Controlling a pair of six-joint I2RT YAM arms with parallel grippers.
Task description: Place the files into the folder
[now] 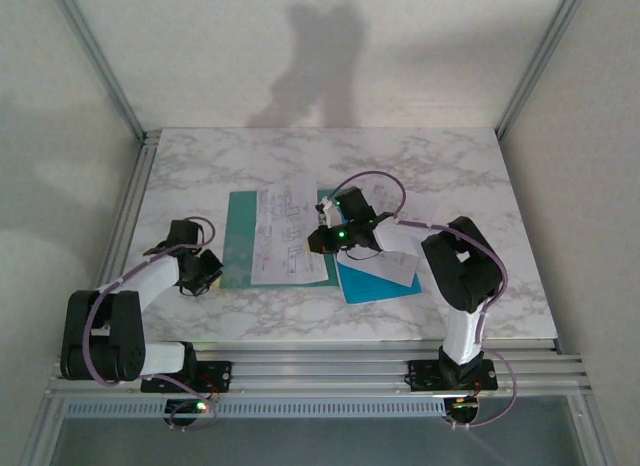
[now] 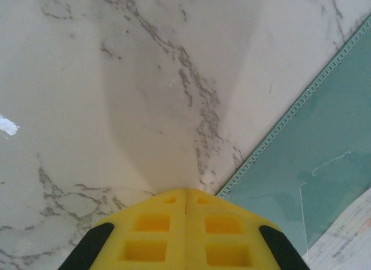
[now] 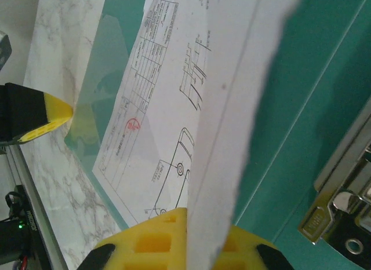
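The marble tabletop (image 1: 430, 166) took up the middle of the frame in the overhead view. The dark teal folder (image 1: 238, 246) lay flat on it, left of centre. A printed white sheet (image 1: 285, 236) rested across the folder's right part. A bright blue sheet (image 1: 365, 284) lay lower right of that on the bare marble, with another white sheet (image 1: 392, 268) on top of it.

The right claw (image 1: 322, 238) was clenched on the right edge of the printed white sheet. Its wrist camera showed the paper rising from between the yellow pads (image 3: 156, 241). The left claw (image 1: 205, 274) sat just beside the folder's left edge, its yellow pads (image 2: 153, 226) pressed together on nothing. A metal clip (image 3: 339, 215) showed at the lower right of the right wrist view.
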